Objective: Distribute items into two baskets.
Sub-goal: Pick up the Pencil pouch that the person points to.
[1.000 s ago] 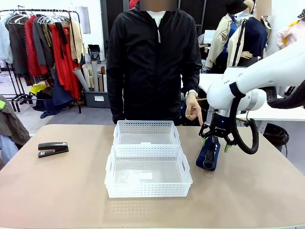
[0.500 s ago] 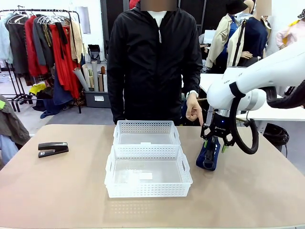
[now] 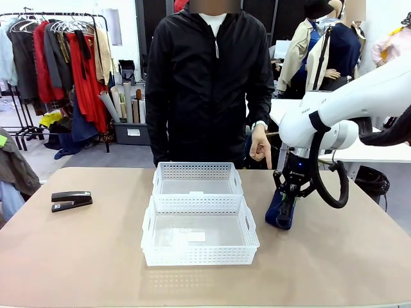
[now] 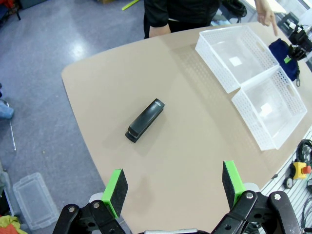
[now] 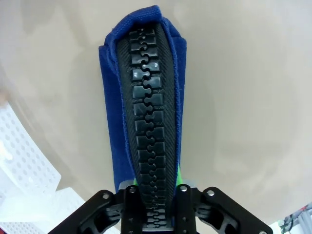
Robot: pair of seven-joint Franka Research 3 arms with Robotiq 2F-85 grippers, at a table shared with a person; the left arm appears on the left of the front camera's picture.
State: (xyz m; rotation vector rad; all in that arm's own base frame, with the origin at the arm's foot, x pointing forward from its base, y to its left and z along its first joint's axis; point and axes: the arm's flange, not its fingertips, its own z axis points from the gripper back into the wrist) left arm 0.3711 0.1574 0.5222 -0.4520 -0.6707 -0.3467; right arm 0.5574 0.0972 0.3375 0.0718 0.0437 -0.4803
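The navy pouch (image 3: 281,213) stands on edge on the table, right of the two white baskets; its black zipper (image 5: 146,122) faces the right wrist camera. My right gripper (image 3: 290,194) comes down over its top end, and both jaws press the pouch's blue fabric (image 5: 109,107). The near basket (image 3: 199,255) and the far basket (image 3: 192,172) sit end to end at the table's middle, holding nothing. The black stapler (image 3: 71,200) lies at the far left, also below my open left gripper (image 4: 174,187) as the stapler (image 4: 145,120).
A person in a black jacket stands at the far edge, one hand (image 3: 261,146) pointing down toward the pouch. A basket corner (image 5: 24,161) lies close beside the pouch. Bare tabletop (image 3: 334,263) spreads to the right and front.
My right gripper's jaws have closed from wide open onto the pouch. The pouch, stapler and baskets have stayed in place.
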